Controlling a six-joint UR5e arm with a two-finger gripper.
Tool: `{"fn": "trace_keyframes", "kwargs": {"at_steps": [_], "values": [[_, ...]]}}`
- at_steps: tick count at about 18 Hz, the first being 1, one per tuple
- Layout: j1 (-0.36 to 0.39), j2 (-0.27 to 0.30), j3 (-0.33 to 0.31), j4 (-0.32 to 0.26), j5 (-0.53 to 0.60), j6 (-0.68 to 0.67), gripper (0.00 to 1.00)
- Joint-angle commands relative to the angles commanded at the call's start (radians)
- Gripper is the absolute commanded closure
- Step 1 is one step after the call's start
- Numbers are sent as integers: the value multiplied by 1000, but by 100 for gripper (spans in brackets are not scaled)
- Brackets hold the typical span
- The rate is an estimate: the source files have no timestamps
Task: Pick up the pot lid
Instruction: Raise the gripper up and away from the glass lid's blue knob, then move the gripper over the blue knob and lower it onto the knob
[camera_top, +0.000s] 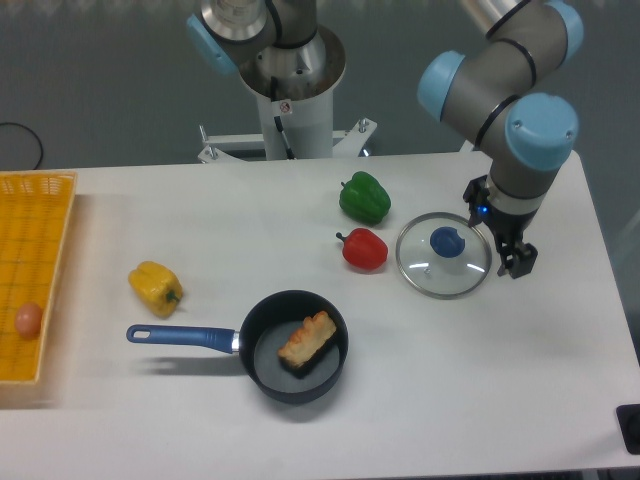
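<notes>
The pot lid (443, 256) is a round glass disc with a metal rim and a blue knob (447, 242). It lies flat on the white table at the right. My gripper (511, 256) points down just off the lid's right rim, beside the lid rather than over the knob. Its dark fingers (521, 263) stand wide apart with nothing between them, so it looks open. The lid is not held.
A red pepper (365, 249) sits just left of the lid, with a green pepper (364, 197) behind it. A blue-handled pan (295, 346) holding a piece of food is at the front centre. A yellow pepper (155, 287) and a yellow basket (35, 275) are at the left.
</notes>
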Motion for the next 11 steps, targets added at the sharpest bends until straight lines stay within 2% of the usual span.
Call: {"fn": "trace_keyframes", "kwargs": {"at_steps": [4,6,11], "values": [[44,20,-31,-5,-12,-2,0],[69,25,-48,-6,-56,-14,0],[71,22,-81,6,-118,-61,0]]}}
